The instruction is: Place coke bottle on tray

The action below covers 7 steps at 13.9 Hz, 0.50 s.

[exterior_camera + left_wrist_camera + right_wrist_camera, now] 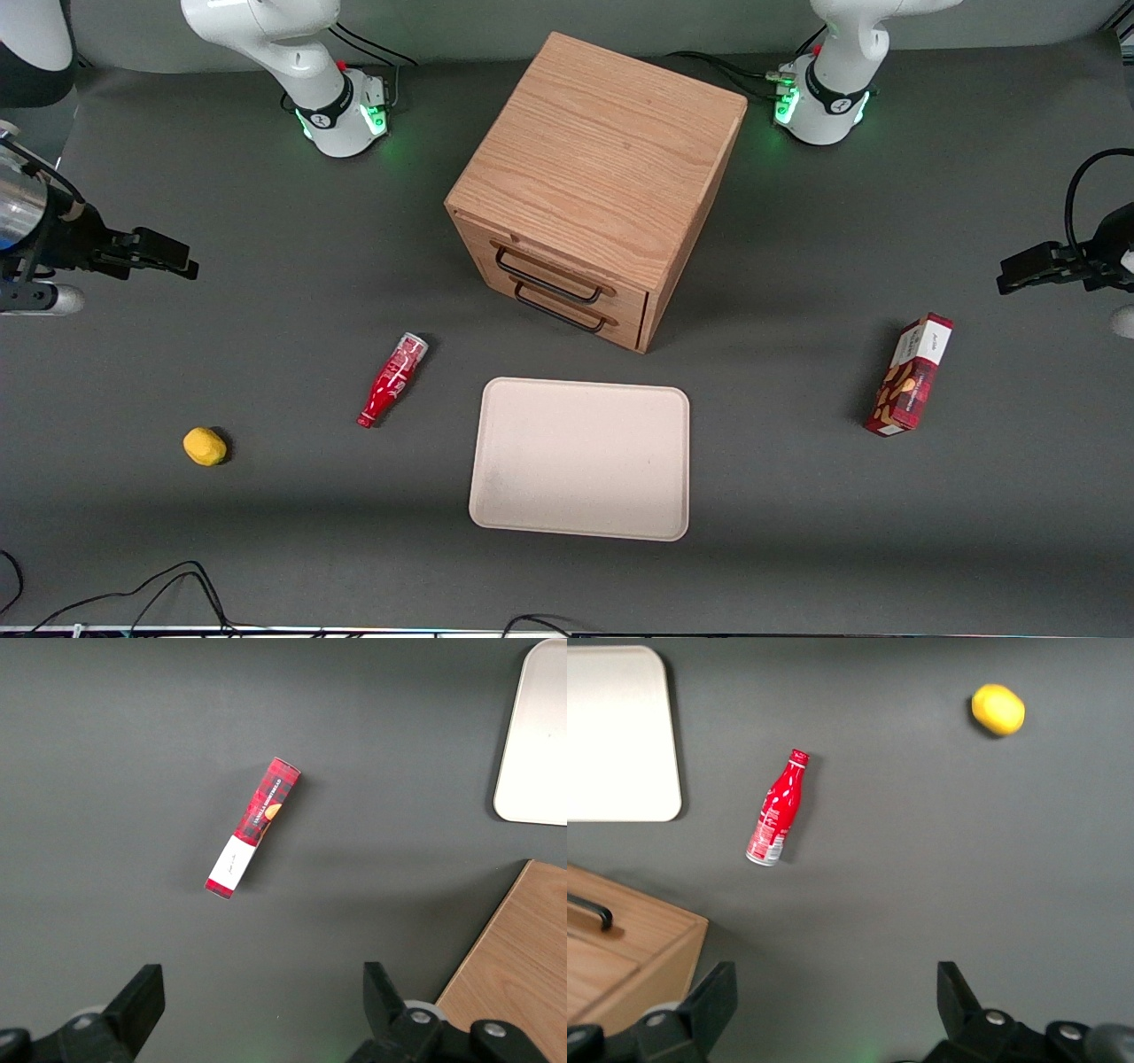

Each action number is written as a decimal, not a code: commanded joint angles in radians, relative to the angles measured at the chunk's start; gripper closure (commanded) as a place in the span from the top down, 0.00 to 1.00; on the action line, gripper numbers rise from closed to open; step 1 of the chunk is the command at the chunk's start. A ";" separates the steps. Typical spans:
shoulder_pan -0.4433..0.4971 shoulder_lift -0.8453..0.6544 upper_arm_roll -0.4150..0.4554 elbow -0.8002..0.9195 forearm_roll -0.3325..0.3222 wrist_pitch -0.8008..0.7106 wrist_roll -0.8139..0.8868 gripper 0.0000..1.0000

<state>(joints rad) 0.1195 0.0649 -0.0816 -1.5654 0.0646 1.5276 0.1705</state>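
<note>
Fingers of the gripper [182,257] are gaping wide, holding nothing; coke bottle [392,378] is lying at the tray's [580,459] ten o'clock, ungrasped

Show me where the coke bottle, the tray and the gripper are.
coke bottle [393,379]: front view, red body.
tray [580,461]: front view, bare floor.
gripper [173,257]: front view, fingertips, above the table at the working arm's end.

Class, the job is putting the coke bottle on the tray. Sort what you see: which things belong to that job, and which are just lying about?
Belong to the job:
coke bottle, lying on the table
tray, nothing on it
gripper, open, raised at the working arm's end

Just lying about:
wooden drawer cabinet
lemon
red snack box
</note>
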 commanded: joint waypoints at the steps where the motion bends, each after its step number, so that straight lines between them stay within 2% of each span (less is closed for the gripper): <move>1: -0.006 0.050 0.063 0.013 -0.020 -0.021 0.150 1.00; 7: -0.006 0.127 0.160 -0.179 -0.012 0.273 0.449 1.00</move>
<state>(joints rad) 0.1203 0.1706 0.0355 -1.6892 0.0625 1.7094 0.5021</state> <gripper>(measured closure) 0.000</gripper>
